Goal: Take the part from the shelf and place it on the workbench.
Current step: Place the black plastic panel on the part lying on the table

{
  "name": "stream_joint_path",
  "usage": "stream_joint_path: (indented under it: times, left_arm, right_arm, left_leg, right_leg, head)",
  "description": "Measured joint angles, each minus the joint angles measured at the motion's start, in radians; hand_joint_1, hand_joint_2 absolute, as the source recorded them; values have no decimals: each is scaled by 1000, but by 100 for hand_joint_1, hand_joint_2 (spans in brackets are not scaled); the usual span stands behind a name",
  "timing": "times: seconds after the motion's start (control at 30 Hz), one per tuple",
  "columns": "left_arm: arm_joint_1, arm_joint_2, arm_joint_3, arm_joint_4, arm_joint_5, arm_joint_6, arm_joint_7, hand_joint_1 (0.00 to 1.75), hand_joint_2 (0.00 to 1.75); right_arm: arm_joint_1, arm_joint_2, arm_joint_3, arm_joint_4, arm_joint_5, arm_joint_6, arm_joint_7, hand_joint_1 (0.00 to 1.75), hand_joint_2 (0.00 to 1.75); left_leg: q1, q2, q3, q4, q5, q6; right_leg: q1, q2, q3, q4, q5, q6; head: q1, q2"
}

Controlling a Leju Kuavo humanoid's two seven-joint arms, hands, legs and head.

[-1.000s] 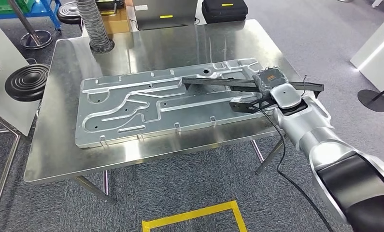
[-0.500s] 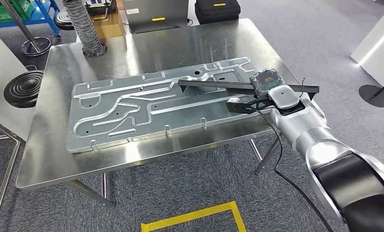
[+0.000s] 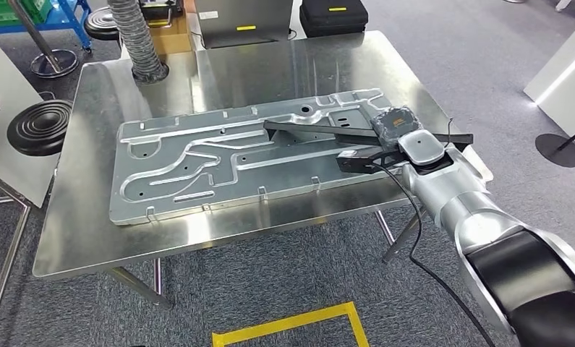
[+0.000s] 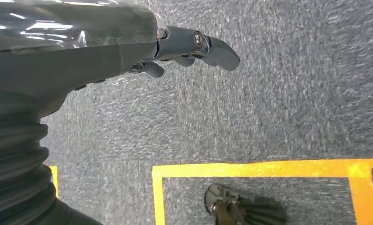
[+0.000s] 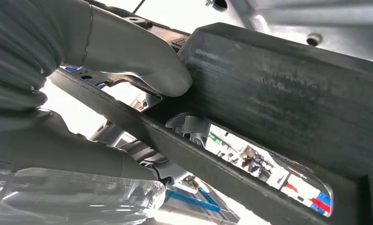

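Right robot hand (image 3: 398, 124) grips black part (image 3: 320, 130) over workbench (image 3: 89, 238); left robot hand (image 4: 128, 47) hangs empty.

matt black part (image 3: 320, 130), glossy steel workbench (image 3: 111, 238)

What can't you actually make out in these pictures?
- Head view: the right hand has its fingers hidden under its own back and the black part.
- Head view: whether the part touches the grey plate can't be told.
- Right wrist view: the part is cut off by the edges.
- Left wrist view: the left hand is partly covered by its wrist.
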Motion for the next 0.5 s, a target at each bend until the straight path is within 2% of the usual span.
stream_joint_path:
  times: [0.03,0.1,0.13,0.2,0.23,0.27,0.3,0.37,0.4,0.43,0.47,0.5]
  left_arm:
    - [-1,0,0,0,-3,2,-1,0,175]
    - [-2,0,0,0,-7,6,-1,0,175]
    - [-2,0,0,0,-9,11,0,0,175]
    - [-2,0,0,0,-13,25,2,0,175]
    - [-3,0,-1,0,-16,33,1,0,175]
    - [-4,1,-1,0,-18,38,0,0,175]
    - [-5,1,-2,0,-19,42,-1,0,175]
    - [-5,1,-2,0,-23,50,-2,0,175]
    - [-5,1,-3,0,-26,54,-3,0,175]
    - [-5,1,-4,0,-28,58,-3,0,175]
    - [-6,1,-5,0,-29,62,-3,0,175]
    - [-8,1,-5,0,-29,66,-4,0,175]
  right_arm:
    - [-1,0,0,0,1,0,0,175,175]
    - [-2,0,-1,0,2,-1,-2,175,175]
    - [-1,1,-1,1,2,-1,-3,175,175]
    - [0,1,-1,2,5,-2,-6,175,175]
    - [0,1,-1,2,6,-2,-7,175,175]
    - [0,2,-1,2,7,-4,-8,131,131]
    - [1,2,-2,2,8,-4,-9,87,87]
    - [4,2,-2,4,8,-6,-10,0,0]
    - [7,2,-2,5,8,-6,-11,0,0]
    - [9,2,-2,5,8,-7,-12,0,0]
    - [11,2,-3,5,8,-7,-14,0,0]
    - [12,2,-4,6,8,-7,-15,0,0]
  left_leg:
    - [-1,0,0,1,-1,-3]
    - [-2,0,-1,1,-2,-14]
    - [-3,0,-1,0,-2,-19]
    - [-2,1,-1,-1,-4,-31]
    - [-2,1,-8,15,-16,-36]
    - [-2,1,-23,50,-39,-40]
    - [-1,2,-49,109,-72,-42]
    - [-1,2,-113,251,-133,-45]
    - [-1,2,-133,292,-142,-45]
    - [-1,2,-134,294,-129,-45]
    - [-1,2,-115,250,-99,-43]
    - [-1,2,-82,180,-60,-40]
  right_leg:
    - [3,0,36,-72,26,-4]
    - [10,0,72,-149,46,-15]
    - [13,1,71,-149,46,-20]
    - [10,1,72,-155,50,-32]
    - [8,1,74,-159,52,-38]
    - [5,0,76,-163,54,-44]
    - [5,-1,78,-165,55,-47]
    - [7,-1,78,-164,53,-52]
    - [9,-1,78,-163,53,-53]
    - [10,0,79,-162,51,-53]
    - [10,1,80,-159,50,-52]
    - [11,3,81,-156,47,-50]
  head:
    - [0,0]
    - [0,0]
    - [0,0]
    - [0,0]
    - [0,0]
    - [0,0]
    - [0,0]
    - [0,0]
    - [0,0]
    - [0,0]
    - [0,0]
    - [0,0]
